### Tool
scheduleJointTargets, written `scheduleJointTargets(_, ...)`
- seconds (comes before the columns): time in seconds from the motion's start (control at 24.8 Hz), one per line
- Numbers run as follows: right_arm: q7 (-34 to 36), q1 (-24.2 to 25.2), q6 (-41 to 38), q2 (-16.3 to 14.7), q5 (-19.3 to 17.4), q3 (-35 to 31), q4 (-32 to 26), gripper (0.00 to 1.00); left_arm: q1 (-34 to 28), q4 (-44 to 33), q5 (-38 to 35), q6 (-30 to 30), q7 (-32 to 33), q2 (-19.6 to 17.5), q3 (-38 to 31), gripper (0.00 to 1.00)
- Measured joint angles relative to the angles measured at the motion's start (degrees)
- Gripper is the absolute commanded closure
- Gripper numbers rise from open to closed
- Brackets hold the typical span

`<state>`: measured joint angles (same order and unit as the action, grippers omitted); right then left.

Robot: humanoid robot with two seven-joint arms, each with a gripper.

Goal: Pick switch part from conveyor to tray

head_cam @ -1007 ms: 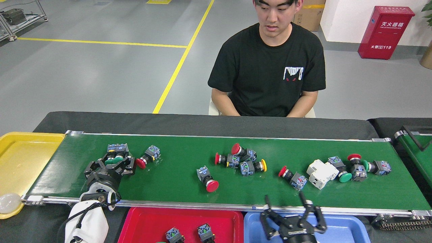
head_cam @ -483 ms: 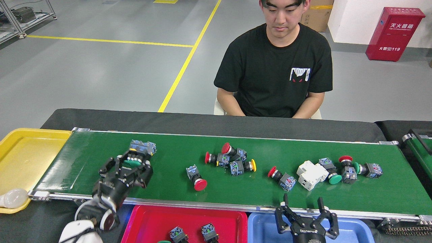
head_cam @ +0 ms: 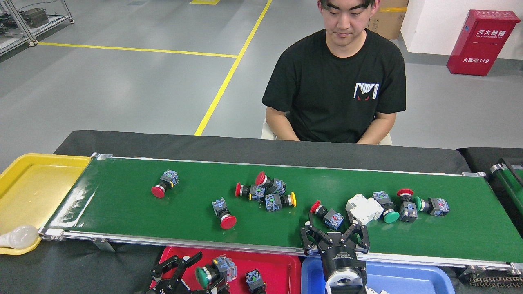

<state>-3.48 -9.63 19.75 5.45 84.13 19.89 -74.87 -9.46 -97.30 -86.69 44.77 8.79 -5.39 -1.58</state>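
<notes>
Several push-button switch parts with red, green or yellow caps lie on the conveyor (head_cam: 122, 208). One red-capped switch part (head_cam: 327, 214) lies just beyond my right gripper (head_cam: 335, 233), which stands open over the belt's near rail. My left gripper (head_cam: 192, 273) hovers low over the red tray (head_cam: 282, 265) with its fingers spread. A green-capped switch part (head_cam: 212, 272) sits between those fingers, and a gap shows above it. Another switch part (head_cam: 255, 281) rests in the red tray.
A blue tray (head_cam: 412, 281) sits right of the red one. At the left, a yellow tray (head_cam: 36, 183) holds a light bulb (head_cam: 18, 237). A white breaker (head_cam: 363, 207) lies among the right-hand parts. A person (head_cam: 337, 90) sits behind the conveyor.
My left gripper carried the green-capped switch part off the belt to the red tray. My right gripper moved forward from the blue tray to the belt's near edge. The parts drifted left.
</notes>
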Motion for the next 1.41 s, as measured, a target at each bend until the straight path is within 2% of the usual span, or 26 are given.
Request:
scheduleJointTargets(0.08, 0.0, -0.9, -0.9, 0.0, 0.0, 0.0, 1.1, 0.82, 0.0, 0.0, 0.3, 0.2, 0.0, 0.3, -2.5, 0.00)
scheduleJointTargets(0.12, 0.0, -1.0, -1.8, 0.0, 0.0, 0.0, 1.2, 0.93, 0.0, 0.0, 0.3, 0.0, 0.0, 0.7, -4.6, 0.00)
scheduleJointTargets(0.2, -0.1, -1.0, -4.3, 0.0, 0.0, 0.0, 1.2, 0.98, 0.4, 0.6, 0.3, -4.7, 0.0, 1.0, -9.2, 0.00)
scheduleJointTargets(0.32, -0.2, -0.5, -6.8, -0.2, -0.1, 0.0, -0.2, 0.99, 0.8, 2.5, 0.4, -10.6, 0.0, 0.9, -15.7, 0.00)
scheduleJointTargets(0.4, -0.3, 1.9, -9.7, -0.4, -0.1, -0.1, -3.8, 0.99, 0.8, 2.9, 0.4, -12.3, 0.0, 0.9, -18.4, 0.00)
scheduleJointTargets(0.52, -0.3, 8.5, -17.6, -1.3, -0.1, 1.6, -13.1, 0.99, 0.8, 3.0, 0.4, -13.0, 0.0, 1.0, -19.0, 0.00)
scheduleJointTargets(0.56, -0.4, 10.9, -20.9, -2.2, -0.1, 3.1, -16.1, 0.86, 0.8, 2.9, 0.4, -13.2, 0.0, 1.0, -19.0, 0.00)
scheduleJointTargets(0.6, -0.5, 13.4, -23.2, -3.3, 0.0, 5.0, -18.9, 0.38, 0.8, 2.7, 0.4, -13.3, 0.0, 1.2, -19.0, 0.00)
scheduleJointTargets(0.64, -0.5, 15.2, -25.1, -4.1, 0.2, 7.0, -20.6, 0.00, 0.8, 2.3, 0.4, -13.4, 0.0, 1.3, -18.9, 0.00)
scheduleJointTargets(0.81, 0.0, 16.5, -28.4, -5.9, 0.5, 11.4, -21.9, 0.00, 1.4, -0.3, 0.3, -13.5, 0.1, 1.9, -15.0, 0.00)
scheduleJointTargets(0.93, 0.1, 16.5, -28.9, -5.9, 0.4, 11.2, -22.3, 0.00, 2.2, -1.1, -0.1, -14.4, 0.3, 2.2, -10.4, 0.00)
scheduleJointTargets(1.01, 0.1, 16.6, -27.6, -5.9, 0.2, 7.6, -23.6, 0.00, 2.8, -1.0, -1.6, -16.9, 0.4, 2.6, -7.1, 0.00)
scheduleJointTargets(1.13, 1.6, 18.5, -20.6, -5.0, 0.0, -0.5, -25.5, 0.01, 4.9, -0.3, -3.6, -21.0, 0.5, 3.0, -3.9, 0.00)
scheduleJointTargets(1.29, 7.5, 22.0, -5.7, -4.0, -0.4, -6.0, -25.4, 0.01, 7.8, 3.3, -3.8, -23.4, 0.5, 3.0, -3.8, 0.00)
scheduleJointTargets(1.41, 10.4, 24.7, -0.3, -4.0, -2.6, -9.7, -24.6, 0.01, 11.0, 8.1, -3.8, -24.3, 0.5, 2.9, -3.8, 0.00)
